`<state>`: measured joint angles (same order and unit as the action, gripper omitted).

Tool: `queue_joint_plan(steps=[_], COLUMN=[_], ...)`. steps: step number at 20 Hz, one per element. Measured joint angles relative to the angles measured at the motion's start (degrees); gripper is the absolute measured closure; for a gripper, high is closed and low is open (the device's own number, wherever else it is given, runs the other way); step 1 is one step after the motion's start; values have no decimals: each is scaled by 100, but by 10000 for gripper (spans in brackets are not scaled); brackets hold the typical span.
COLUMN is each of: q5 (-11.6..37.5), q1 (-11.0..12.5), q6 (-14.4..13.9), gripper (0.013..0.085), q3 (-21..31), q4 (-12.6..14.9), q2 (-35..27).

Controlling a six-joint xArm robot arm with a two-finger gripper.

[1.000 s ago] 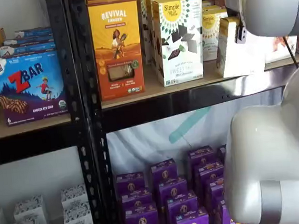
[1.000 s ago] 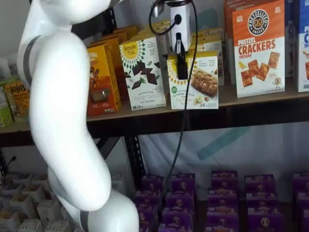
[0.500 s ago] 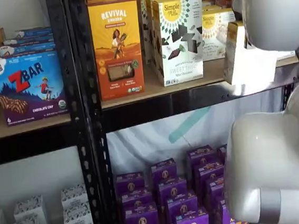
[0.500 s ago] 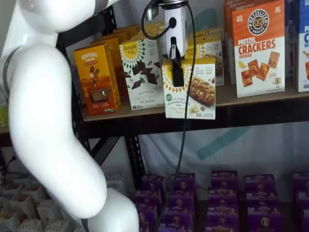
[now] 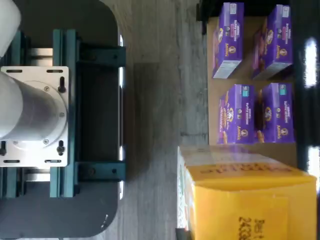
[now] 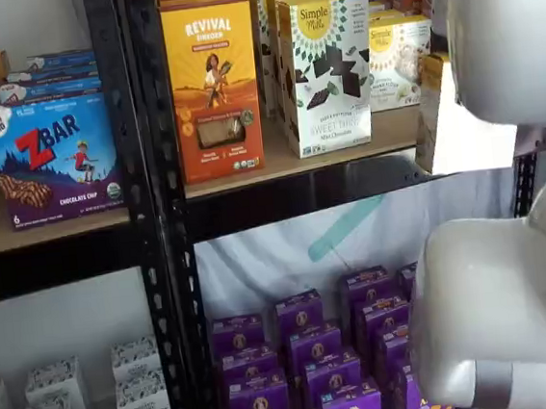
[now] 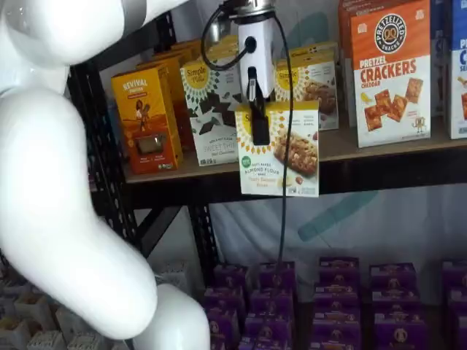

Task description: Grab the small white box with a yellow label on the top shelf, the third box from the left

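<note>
One white arm fills the left of a shelf view (image 7: 66, 189), and behind it on the top shelf (image 7: 379, 146) stand, from the left, an orange Revival box (image 7: 146, 120) and a taller white box with dark chocolate squares (image 7: 211, 109). Next comes the gripper (image 7: 260, 120), hanging from the upper edge with a black cable (image 7: 286, 146) looping down beside it; one black finger lies flat on the front face of the small white box (image 7: 281, 149), and the claw is clamped on that box. The box hangs in the air in front of the shelf's dark front rail, its lower edge below the board, clear of the shelf and slightly tilted. On the shelf behind it stands another box of the same kind (image 7: 314, 91), and further right a Pretzel Crackers box (image 7: 390, 73). In a shelf view the held box shows its plain white side (image 6: 469, 132) at the right, just under the white arm body and beyond the shelf's front edge. Below, both shelf views show rows of purple boxes (image 7: 328, 306). The wrist view looks along the box's yellow end flap (image 5: 250, 205), with purple boxes (image 5: 250, 75) on the lower board beyond it.
</note>
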<state>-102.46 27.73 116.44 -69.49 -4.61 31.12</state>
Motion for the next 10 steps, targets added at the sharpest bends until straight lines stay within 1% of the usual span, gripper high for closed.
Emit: queue_joint_plan(steps=[10], q5=[-48], q1=[-42], q6=[-27], gripper=[610], q3=[398], q4=[78], q2=[371])
